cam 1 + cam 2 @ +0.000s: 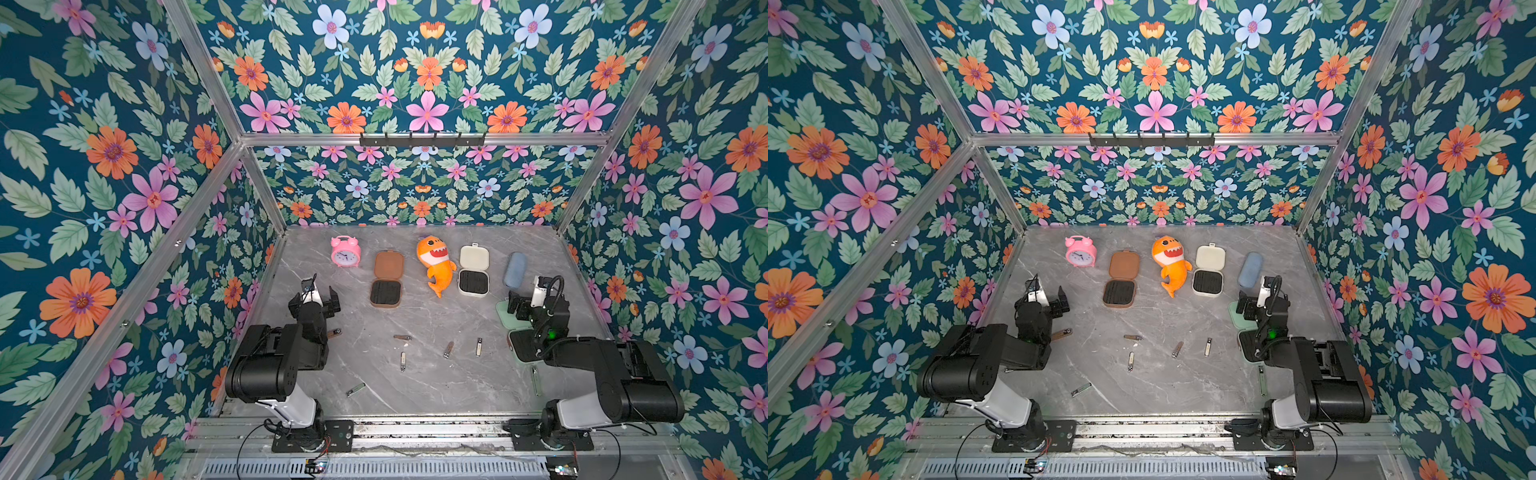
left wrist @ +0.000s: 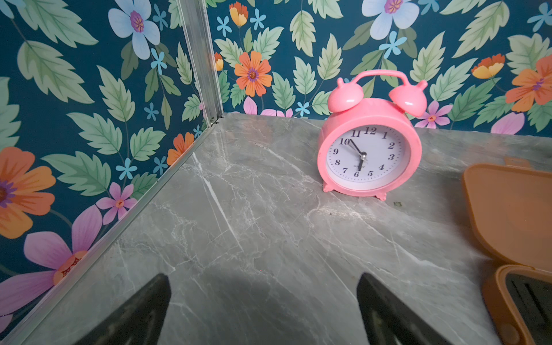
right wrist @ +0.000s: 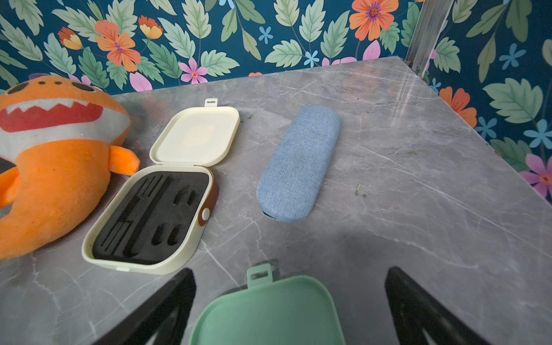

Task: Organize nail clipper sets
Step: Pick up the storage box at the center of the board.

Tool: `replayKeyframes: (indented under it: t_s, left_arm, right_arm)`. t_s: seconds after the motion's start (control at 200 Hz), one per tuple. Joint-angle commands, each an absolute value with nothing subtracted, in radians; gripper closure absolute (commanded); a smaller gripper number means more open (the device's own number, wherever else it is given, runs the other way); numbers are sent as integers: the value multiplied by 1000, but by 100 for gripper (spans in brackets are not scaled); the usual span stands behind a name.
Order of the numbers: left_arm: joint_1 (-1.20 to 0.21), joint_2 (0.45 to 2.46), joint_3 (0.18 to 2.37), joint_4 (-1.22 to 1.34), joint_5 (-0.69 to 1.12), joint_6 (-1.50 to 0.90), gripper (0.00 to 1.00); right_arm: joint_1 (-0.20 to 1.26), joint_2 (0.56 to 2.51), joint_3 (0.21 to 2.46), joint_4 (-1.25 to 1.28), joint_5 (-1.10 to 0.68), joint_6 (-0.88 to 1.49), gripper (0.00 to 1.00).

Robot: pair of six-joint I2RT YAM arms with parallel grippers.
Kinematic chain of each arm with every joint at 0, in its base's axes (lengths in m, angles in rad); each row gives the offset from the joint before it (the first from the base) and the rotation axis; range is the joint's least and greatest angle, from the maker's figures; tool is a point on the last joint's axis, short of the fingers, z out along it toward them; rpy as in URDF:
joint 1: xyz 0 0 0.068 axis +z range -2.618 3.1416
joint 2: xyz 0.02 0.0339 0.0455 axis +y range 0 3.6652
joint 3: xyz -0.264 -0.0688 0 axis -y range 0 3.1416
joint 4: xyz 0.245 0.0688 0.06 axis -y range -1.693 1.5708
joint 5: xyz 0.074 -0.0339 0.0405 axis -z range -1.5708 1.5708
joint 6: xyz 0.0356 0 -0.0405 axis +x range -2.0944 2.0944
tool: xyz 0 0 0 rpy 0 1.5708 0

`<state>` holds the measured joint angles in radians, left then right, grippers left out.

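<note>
The pink alarm clock (image 2: pixel 369 149) dial bears the numerals 1 through 12.

Three nail clipper cases (image 1: pixel 388 264), seven small metal tools (image 1: pixel 402 360), one pink alarm clock (image 1: pixel 345 251), one orange shark plush (image 1: pixel 440 270), one blue-grey pouch (image 1: pixel 515 270)

Ahead of left gripper (image 2: pixel 263 277), bare table (image 2: pixel 239 224) up to the side wall (image 2: pixel 74 134); hemmed at the back by pink alarm clock (image 2: pixel 370 134) and brown case (image 2: pixel 513 215). Beneath right gripper (image 3: pixel 289 271), blocked by mint green case (image 3: pixel 268 310); beyond it, open lane between cream case (image 3: pixel 167 194) and blue-grey pouch (image 3: pixel 298 164). Mid-table passable, but dotted with loose clippers (image 1: pixel 402 337).
</note>
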<state>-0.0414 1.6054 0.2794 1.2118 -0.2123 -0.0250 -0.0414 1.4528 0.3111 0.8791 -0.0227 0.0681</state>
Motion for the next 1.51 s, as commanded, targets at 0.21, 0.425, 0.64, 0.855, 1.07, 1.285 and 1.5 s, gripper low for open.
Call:
replayKeyframes:
  t_s: [0.21,0.425,0.64,0.855,1.07,1.285,1.5]
  left_arm:
    - [-42,1603,282,1230,-213,-26,0]
    - [-43,1529,303,1148,-237,-19,0]
    - [-42,1208,463,613,-358,-220,0]
    - [-41,1057,676,97,-248,-463,0]
    - [-43,977,699,-154,176,-571,16]
    - [-100,830,488,-99,387,-771,21]
    - [-241,832,445,-131,352,-793,23]
  right_arm:
    - [-41,1453,311,907,-31,57,0]
    - [-41,1346,309,826,-24,61,1]
    - [-41,949,354,465,-51,196,1]
    - [-41,618,489,-68,4,526,1]
    - [-41,552,664,-466,-230,523,1]
    - [-31,676,774,-664,-352,528,1]
    - [218,937,842,-729,-225,552,36]
